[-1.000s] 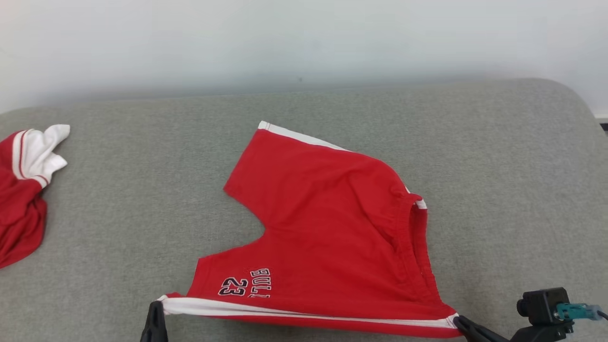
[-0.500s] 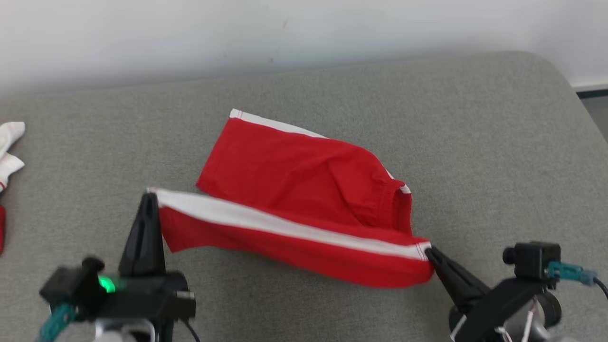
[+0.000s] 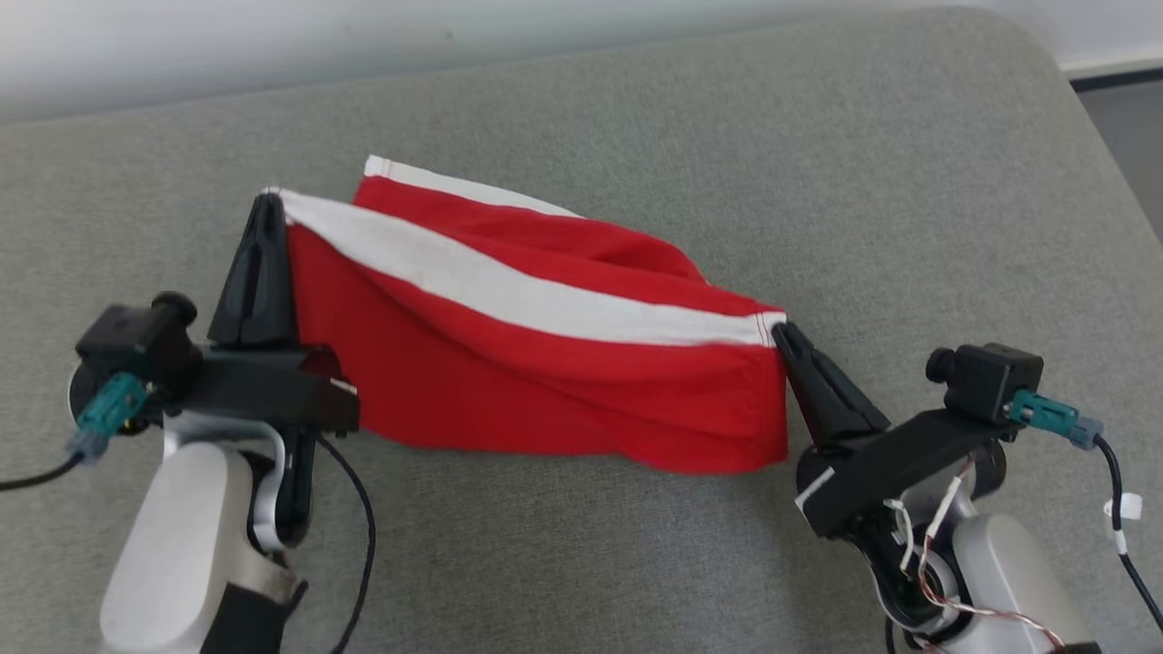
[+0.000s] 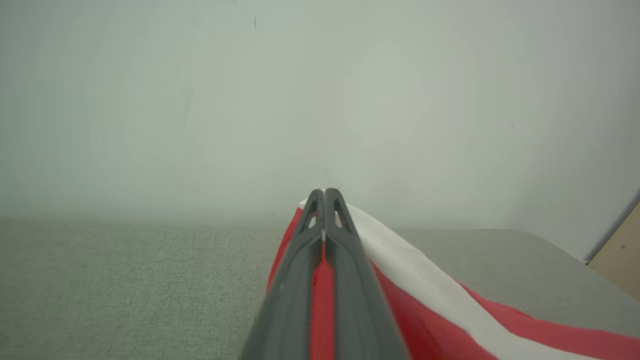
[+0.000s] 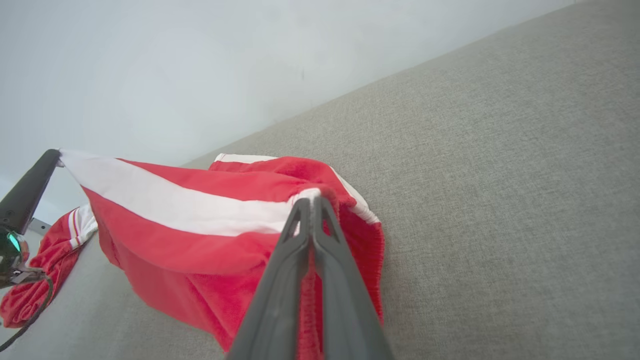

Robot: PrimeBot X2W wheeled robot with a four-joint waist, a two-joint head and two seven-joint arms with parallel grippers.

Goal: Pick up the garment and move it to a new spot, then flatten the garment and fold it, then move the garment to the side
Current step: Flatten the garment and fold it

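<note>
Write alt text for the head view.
Two shut grippers hold red shorts with a white side stripe stretched between them: the left gripper pinches one end of the striped edge, the right gripper the other. The far half lies on a grey fabric surface.

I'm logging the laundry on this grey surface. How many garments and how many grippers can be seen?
Garments: 2 (red shorts, second red-and-white garment)
Grippers: 2 (left gripper, right gripper, both shut on the red shorts)
Total: 4
</note>
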